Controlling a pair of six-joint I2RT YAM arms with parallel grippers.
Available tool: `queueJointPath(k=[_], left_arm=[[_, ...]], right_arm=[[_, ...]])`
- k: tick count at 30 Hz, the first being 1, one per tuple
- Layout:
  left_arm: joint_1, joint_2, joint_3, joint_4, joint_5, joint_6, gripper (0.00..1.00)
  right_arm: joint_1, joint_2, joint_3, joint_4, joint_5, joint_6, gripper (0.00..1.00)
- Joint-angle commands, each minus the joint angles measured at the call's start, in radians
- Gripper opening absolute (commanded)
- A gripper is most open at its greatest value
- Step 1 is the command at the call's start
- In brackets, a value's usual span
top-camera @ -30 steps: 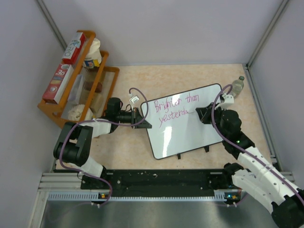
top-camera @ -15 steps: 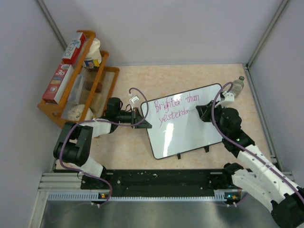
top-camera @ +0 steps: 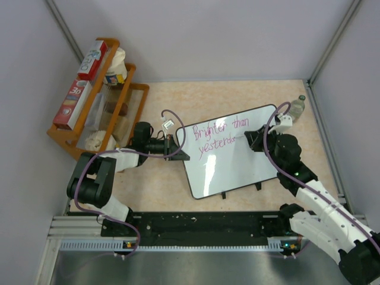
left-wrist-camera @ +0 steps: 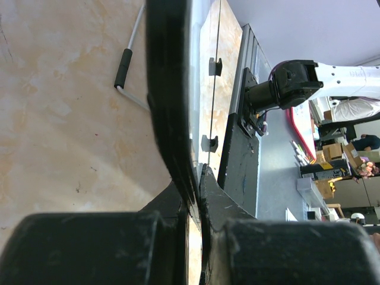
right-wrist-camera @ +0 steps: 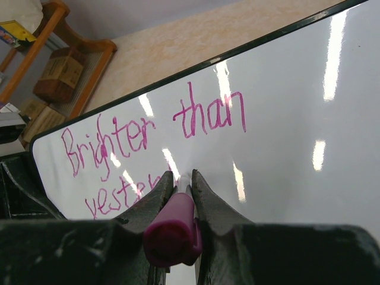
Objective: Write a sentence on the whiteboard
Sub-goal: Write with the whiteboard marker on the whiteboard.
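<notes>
A large, glossy white, black-framed whiteboard (top-camera: 228,172) stands propped up on the beige marbled tabletop (top-camera: 160,184) as two robot arms work on a handwritten pink-magenta sentence (top-camera: 217,135) across its upper half.

The black left gripper (top-camera: 178,145) is pinched onto the whiteboard's left edge, and the left wrist view shows its jaws (left-wrist-camera: 196,184) pressed against both faces of the frame. The black right gripper (top-camera: 252,141) hovers over the whiteboard's right half, its jaws squeezed around a stubby magenta marker (right-wrist-camera: 174,222). The marker's tip sits at or just above the surface, below "than". Actual contact cannot be made out.

The top line reads "Brighter than". The second reads roughly "yesterda", so the closing letter looks unwritten.

Finishing well probably means three things:
- The clamp on the left edge should hold firm so the whiteboard cannot skate under the pen.
- The tip should land just right of the last letter, with light, even pressure and a stroke matched to its neighbours' height.
- The marker should then lift straight off so the jaws do not drag through wet ink.

An orange-brown wooden rack (top-camera: 89,127) stands well off the whiteboard's left side. A small clear plastic bottle (top-camera: 298,105) stands beside its far right corner.
</notes>
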Motion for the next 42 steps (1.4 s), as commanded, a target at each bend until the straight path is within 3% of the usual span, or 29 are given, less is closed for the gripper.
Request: queueJointPath(k=[1,24,42], left_arm=[[-0.027,0.013,-0.033,-0.002,-0.087,0.200,0.00],[-0.027,0.013,-0.033,0.000,-0.087,0.200,0.00],[-0.027,0.013,-0.033,-0.002,-0.088,0.200,0.00]], right_arm=[[-0.016,0.001,0.037,0.034,0.028,-0.022,0.00],[-0.022,-0.067,-0.069,-0.026,0.026,-0.011,0.00],[-0.023,-0.122,0.048,-0.055,0.021,-0.020,0.00]])
